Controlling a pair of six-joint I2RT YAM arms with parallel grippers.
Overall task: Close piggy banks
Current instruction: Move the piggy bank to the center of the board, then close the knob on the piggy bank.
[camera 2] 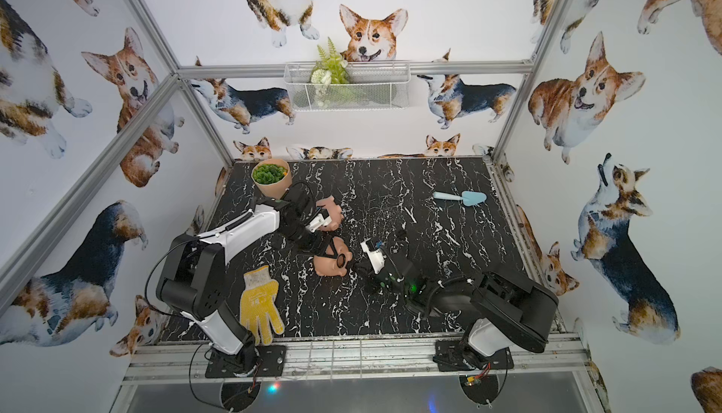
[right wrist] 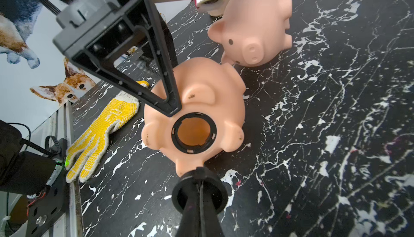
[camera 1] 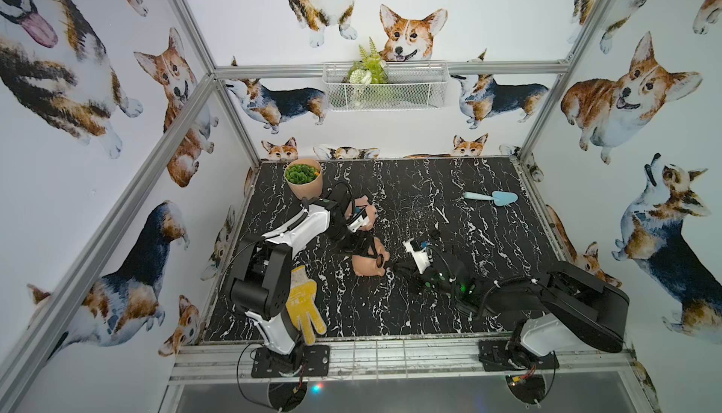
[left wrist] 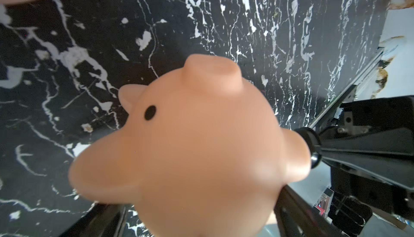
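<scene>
2 piggy banks on the bench [camera 1: 429, 305], 1 with its belly open

Left of the bench's middle, the tan-pink piggy bank [right wrist: 201, 94] lies with its belly toward our right gripper [right wrist: 199, 179], whose jaws are clenched on the black plug [right wrist: 220, 196] just beside the open hole [right wrist: 193, 132]. Our left gripper [camera 1: 371, 255] straddles this bank; we cannot tell whether it presses. The pale pink piggy bank [right wrist: 257, 27] is just behind, toward the far edge.
</scene>
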